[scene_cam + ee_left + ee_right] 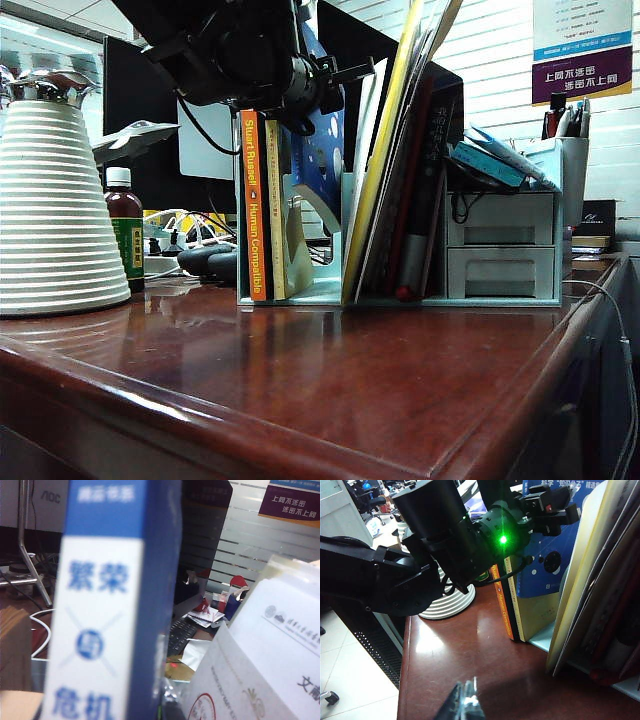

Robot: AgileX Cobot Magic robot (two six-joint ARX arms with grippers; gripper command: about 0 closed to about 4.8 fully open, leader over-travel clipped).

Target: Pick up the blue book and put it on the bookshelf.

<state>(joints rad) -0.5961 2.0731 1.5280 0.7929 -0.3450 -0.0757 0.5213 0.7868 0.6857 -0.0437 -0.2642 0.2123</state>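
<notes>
The blue book [318, 150] has a bright blue cover with white circles and hangs upright over the bookshelf [300, 293]. My left gripper [322, 85] is shut on its top part. The book's lower end sits between the orange-spined book [253, 210] and a leaning yellow folder [385, 150]. In the left wrist view its blue and white spine [110, 605] fills the middle. In the right wrist view the left gripper [552, 507] holds the blue book [545, 555] above the bookshelf's base [545, 637]. My right gripper [467, 702] is shut and empty, high over the brown table [485, 665].
A white ribbed cone [55, 220] and a dark bottle [125, 230] stand at the left. A pale two-drawer organiser [500, 250] adjoins the rack on the right. Leaning papers and books [420, 170] fill the rack's right slot. The table's front edge [300, 440] is close.
</notes>
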